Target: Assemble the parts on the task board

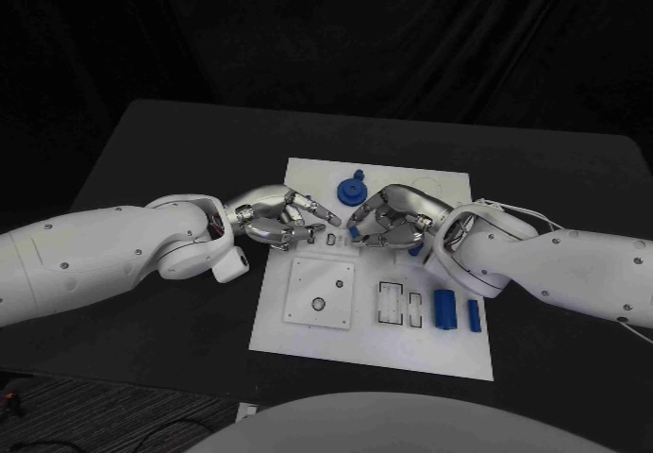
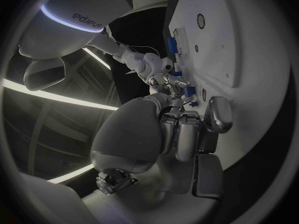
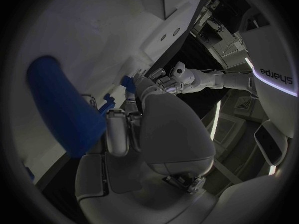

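Hands are seen from the head view meeting over the middle of the white task board [image 1: 409,351] on the black worktop [image 1: 163,151]. The left hand [image 1: 279,219] and right hand [image 1: 388,222] are curled, fingertips nearly touching; the right hand holds a small blue part. A round blue part [image 1: 353,192] stands just behind them, and two blue bars [image 1: 445,309] lie at the board's right side.

From the left wrist view, small blue parts [image 2: 189,91] are seen by the right hand's fingers [image 2: 171,84].

From the right wrist view, a large blue part [image 3: 62,104] is seen beside the right hand's fingers [image 3: 118,129].
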